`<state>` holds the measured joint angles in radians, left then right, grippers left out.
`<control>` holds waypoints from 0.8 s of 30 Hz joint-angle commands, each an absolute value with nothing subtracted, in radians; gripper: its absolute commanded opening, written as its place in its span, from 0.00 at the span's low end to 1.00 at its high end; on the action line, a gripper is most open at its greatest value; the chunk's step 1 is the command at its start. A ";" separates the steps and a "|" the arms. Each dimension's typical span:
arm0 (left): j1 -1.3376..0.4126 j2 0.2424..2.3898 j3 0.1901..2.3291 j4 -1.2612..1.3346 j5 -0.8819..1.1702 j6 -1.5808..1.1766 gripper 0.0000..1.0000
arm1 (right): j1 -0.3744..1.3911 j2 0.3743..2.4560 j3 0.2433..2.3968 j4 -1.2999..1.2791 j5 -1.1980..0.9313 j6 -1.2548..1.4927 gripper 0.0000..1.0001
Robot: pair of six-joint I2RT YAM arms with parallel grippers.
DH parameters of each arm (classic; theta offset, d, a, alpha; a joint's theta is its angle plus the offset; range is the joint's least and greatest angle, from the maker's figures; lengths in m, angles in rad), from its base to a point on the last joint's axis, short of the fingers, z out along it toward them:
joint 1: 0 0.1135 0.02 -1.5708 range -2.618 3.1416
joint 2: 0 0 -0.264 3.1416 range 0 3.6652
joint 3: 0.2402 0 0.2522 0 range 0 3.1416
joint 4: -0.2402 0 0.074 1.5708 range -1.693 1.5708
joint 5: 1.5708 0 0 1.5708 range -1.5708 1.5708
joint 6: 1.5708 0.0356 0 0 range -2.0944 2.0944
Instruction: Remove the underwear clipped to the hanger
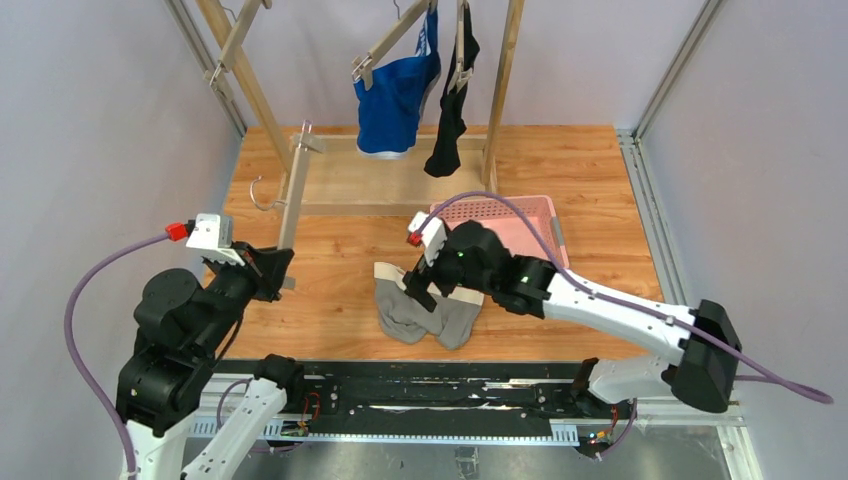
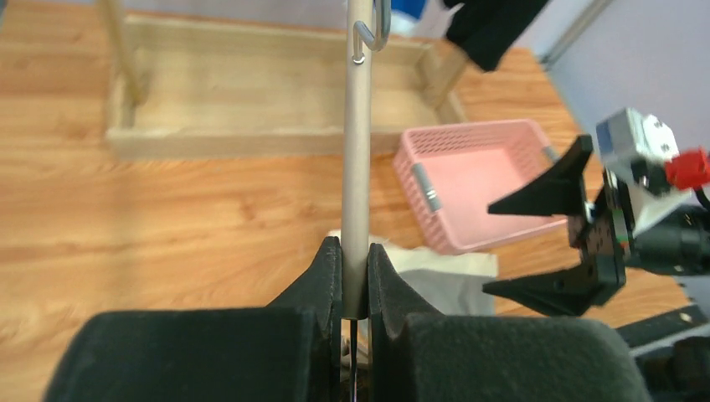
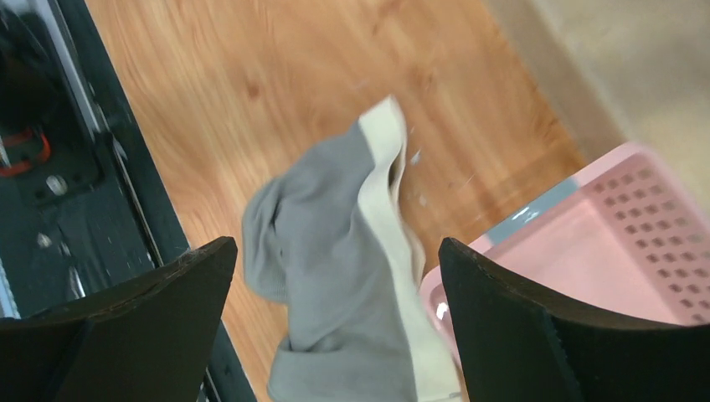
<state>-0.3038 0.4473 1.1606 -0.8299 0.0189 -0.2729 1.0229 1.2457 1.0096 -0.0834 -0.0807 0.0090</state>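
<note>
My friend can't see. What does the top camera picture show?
Grey briefs lie on the wooden table under the open right gripper, beside a pink basket. The left gripper is shut on a hanger. Blue briefs and black briefs hang at the back.

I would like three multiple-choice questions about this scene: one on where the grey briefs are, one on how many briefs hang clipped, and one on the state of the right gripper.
1. Where do the grey briefs lie?
A. in the pink basket
B. on the table
C. over the rack

2. How many briefs hang clipped?
A. one
B. two
C. three

3. The right gripper is:
A. open
B. shut on the grey briefs
C. shut on a hanger

Answers:
1 B, they lie crumpled on the wood.
2 B, only the blue briefs and the black briefs hang.
3 A, its fingers stand wide apart above the grey briefs.
</note>
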 commanded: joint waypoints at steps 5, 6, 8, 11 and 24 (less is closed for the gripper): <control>-0.305 0.563 1.167 -0.943 -0.255 -0.283 0.00 | 1.108 1.412 0.977 -0.166 -0.032 -0.017 0.92; -0.305 0.578 1.167 -0.936 -0.263 -0.282 0.00 | 1.109 1.433 0.982 -0.161 -0.043 -0.011 0.92; -0.305 0.610 1.169 -0.924 -0.290 -0.278 0.00 | 1.109 1.479 0.992 -0.153 -0.066 0.000 0.92; -0.305 0.657 1.174 -0.890 -0.304 -0.263 0.00 | 1.109 1.551 1.005 -0.139 -0.122 0.017 0.92; -0.305 0.864 1.266 -0.794 -0.298 -0.196 0.00 | 1.108 1.746 1.015 -0.074 -0.228 0.078 0.58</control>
